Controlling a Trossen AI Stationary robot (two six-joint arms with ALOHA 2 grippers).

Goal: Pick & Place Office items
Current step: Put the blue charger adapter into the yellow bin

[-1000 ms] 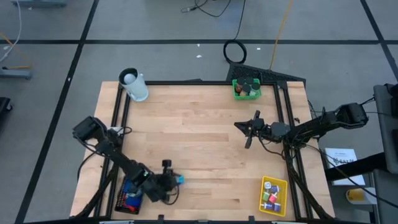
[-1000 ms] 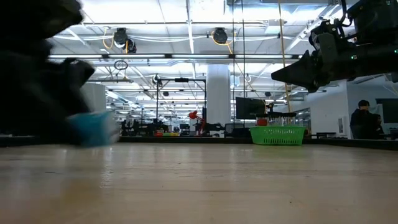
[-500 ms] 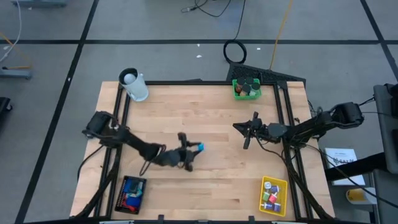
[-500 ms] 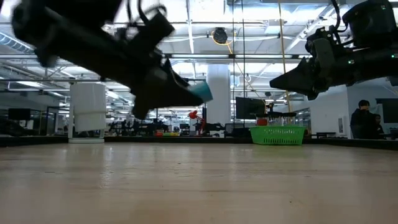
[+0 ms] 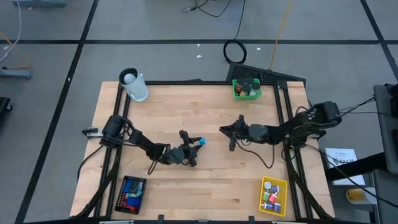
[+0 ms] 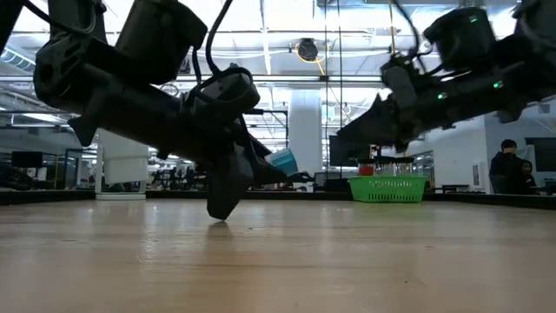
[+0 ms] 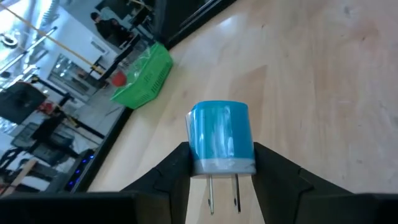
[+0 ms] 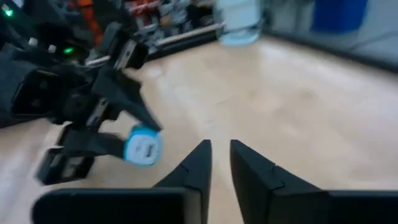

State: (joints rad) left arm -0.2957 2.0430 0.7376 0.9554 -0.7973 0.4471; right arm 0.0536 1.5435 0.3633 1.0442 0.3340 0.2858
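We're over the wooden surface point(image 5: 205, 186), wide and bare in the middle, with trays set at its edges: the green mesh tray point(image 5: 247, 88) at the far side, the yellow tray point(image 5: 272, 195) at the near right corner, the black tray point(image 5: 131, 193) at the near left, each holding small office items. A white cup point(image 5: 134, 85) stands at the far left corner.

The left gripper point(image 5: 193, 145) is out near the middle, its fingers point(image 7: 171, 174) closed on a blue plug adapter point(image 7: 221, 138), carried clear of the wood in the low view. The wrist view shows us the grip: the two fingers press the flat sides of the body, low down by the grey base, with the two metal prongs pointing back between them.

We judge this piece light and rigid, a hard plastic shell that won't give under pressure. Its smooth, glossy sides look a little slippery, so the flat opposing faces are the place to hold it, as here. The prongs are thin; we'd keep off them.

The right gripper point(image 5: 232, 132) hangs just across from it, near but apart, pointing at the adapter point(image 8: 142, 147). Its fingers point(image 8: 200, 163) stand close together with a narrow gap, holding nothing.
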